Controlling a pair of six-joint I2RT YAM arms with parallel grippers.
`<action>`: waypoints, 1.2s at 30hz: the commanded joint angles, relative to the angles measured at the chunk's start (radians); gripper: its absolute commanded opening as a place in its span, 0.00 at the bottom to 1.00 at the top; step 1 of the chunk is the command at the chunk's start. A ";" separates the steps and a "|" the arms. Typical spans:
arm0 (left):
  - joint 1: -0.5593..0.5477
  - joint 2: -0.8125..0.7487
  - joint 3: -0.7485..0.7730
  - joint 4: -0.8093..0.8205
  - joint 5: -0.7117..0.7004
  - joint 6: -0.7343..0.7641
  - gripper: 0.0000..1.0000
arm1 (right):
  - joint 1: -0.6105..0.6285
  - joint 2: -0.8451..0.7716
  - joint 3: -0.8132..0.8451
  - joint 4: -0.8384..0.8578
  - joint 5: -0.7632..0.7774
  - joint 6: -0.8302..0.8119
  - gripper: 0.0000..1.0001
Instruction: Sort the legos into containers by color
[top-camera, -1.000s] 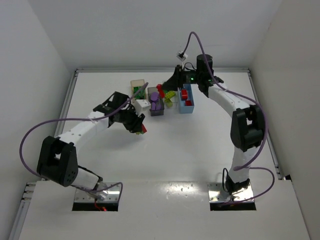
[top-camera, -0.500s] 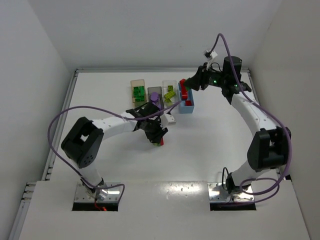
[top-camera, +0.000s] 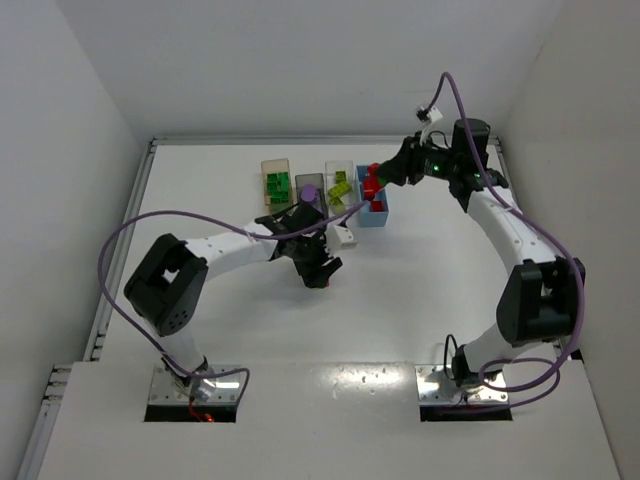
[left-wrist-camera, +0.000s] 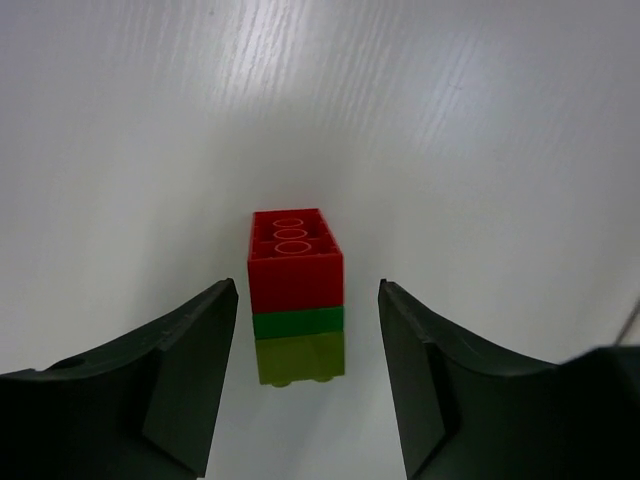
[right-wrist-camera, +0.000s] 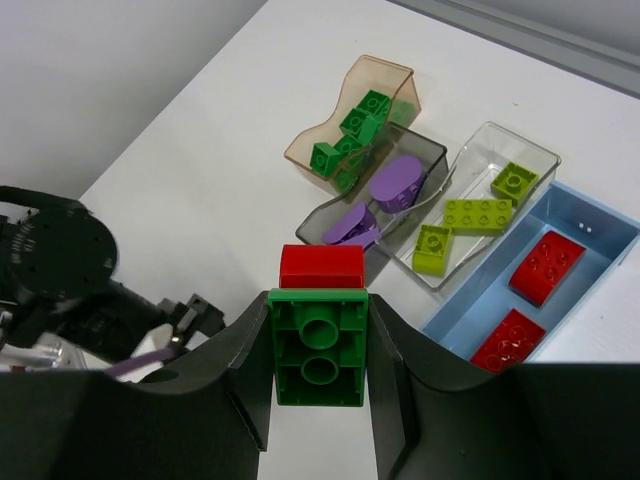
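Observation:
My left gripper (left-wrist-camera: 308, 385) is open, low over the table. A stuck stack of red, dark green and lime legos (left-wrist-camera: 296, 290) lies between its fingers, untouched. In the top view it (top-camera: 320, 274) is in front of the bins. My right gripper (right-wrist-camera: 318, 350) is shut on a dark green lego (right-wrist-camera: 318, 375) with a red lego (right-wrist-camera: 321, 266) stuck on its far end. It hovers (top-camera: 376, 180) by the light blue bin (right-wrist-camera: 600, 215). The tan-orange bin (right-wrist-camera: 380, 62) holds dark green legos, the smoky grey bin (right-wrist-camera: 322, 215) purple, the clear bin (right-wrist-camera: 522, 142) lime, the blue bin red.
The four bins stand side by side in a row at the table's back middle (top-camera: 309, 178). White walls close in the table on the left, back and right. Purple cables loop from both arms.
My left gripper carried the stack right and toward the front, then set it on the table and opened. My right arm swung right to the blue bin, still holding its bricks.

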 joint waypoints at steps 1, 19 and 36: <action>0.034 -0.150 0.043 -0.026 0.139 0.012 0.65 | -0.007 -0.019 0.002 0.049 -0.013 0.001 0.04; 0.460 -0.127 0.401 -0.315 0.859 -0.020 0.73 | 0.062 0.073 -0.042 0.486 -0.464 0.383 0.07; 0.419 0.042 0.594 -0.306 0.984 -0.011 0.73 | 0.193 0.111 -0.022 0.514 -0.489 0.443 0.07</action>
